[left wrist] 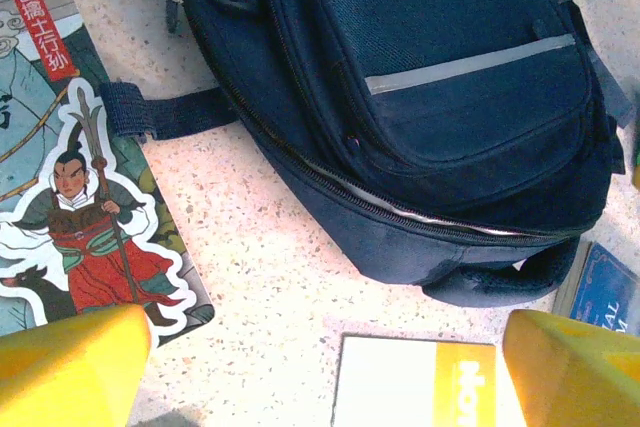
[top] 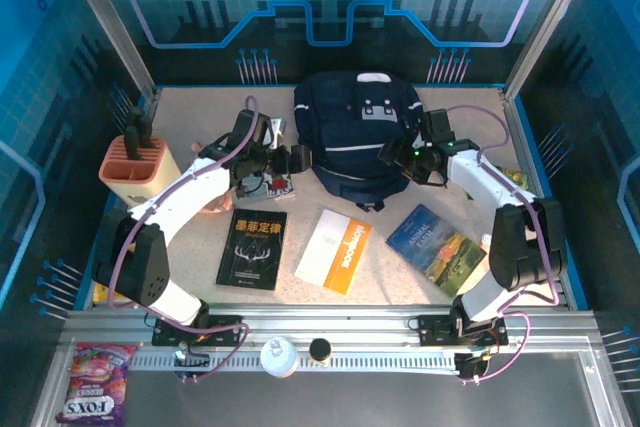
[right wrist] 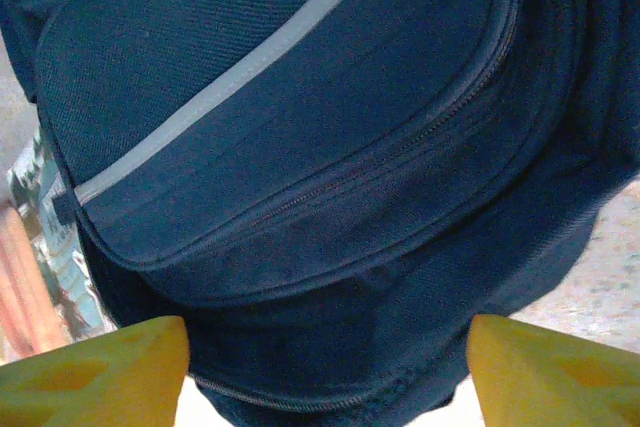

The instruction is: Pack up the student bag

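Top external: student bag (top: pixel 355 137) is lying on the worktop (top: pixel 200 107), looking shut; books (top: pixel 252 247) are waiting unpacked beside it. Left fingers (left wrist: pixel 70 367) and right fingers (right wrist: pixel 100 372) are gaping wide, holding nothing.

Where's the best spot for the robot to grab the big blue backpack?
Probably the dark loop sticking out of the backpack's near edge, coming down from above on the robot's side. It is a narrow band, easy to pinch; the bag's body is wide and bulging.

Navy student bag (top: pixel 350 142) with thin pale stripes; black book (top: pixel 252 248)
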{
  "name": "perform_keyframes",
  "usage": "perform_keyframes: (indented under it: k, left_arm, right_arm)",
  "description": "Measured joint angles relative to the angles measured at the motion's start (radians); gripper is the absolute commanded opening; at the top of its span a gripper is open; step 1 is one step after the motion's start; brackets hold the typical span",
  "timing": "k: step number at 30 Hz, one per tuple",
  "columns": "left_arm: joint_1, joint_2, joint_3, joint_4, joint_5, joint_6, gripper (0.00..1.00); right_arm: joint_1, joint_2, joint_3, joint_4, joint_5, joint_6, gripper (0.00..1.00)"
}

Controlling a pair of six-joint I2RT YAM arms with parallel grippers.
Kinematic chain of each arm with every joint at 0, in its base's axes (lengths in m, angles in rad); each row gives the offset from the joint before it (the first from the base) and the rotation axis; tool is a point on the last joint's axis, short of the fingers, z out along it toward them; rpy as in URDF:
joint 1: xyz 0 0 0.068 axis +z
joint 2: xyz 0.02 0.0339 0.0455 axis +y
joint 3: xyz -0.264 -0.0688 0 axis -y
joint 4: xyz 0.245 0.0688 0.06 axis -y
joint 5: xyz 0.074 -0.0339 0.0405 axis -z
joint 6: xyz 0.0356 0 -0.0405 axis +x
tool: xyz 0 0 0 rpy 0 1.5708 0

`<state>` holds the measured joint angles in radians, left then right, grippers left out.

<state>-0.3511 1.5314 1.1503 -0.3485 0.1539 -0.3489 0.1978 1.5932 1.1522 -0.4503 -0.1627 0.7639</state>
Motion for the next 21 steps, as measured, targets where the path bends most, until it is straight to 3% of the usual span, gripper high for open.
perform_keyframes:
  k: [6,10,16,21]
  left_arm:
    - [0.0,-0.061,-0.074,0.054,0.02,-0.046,0.99]
    - [0.0,-0.083,-0.124,0.071,0.042,-0.07,0.99]
    - [-0.016,-0.1,-0.214,0.07,0.072,-0.103,0.99]
    - [-0.067,-0.098,-0.263,0.07,0.09,-0.143,0.92]
  right_arm:
    - [0.034,-0.193,-0.029,-0.143,0.098,-0.156,0.78]
    - [0.177,-0.299,-0.111,-0.171,0.127,-0.162,0.74]
    - [0.392,-0.254,-0.238,-0.15,0.135,-0.103,0.63]
    - [0.475,-0.13,-0.246,-0.08,0.13,-0.081,0.55]
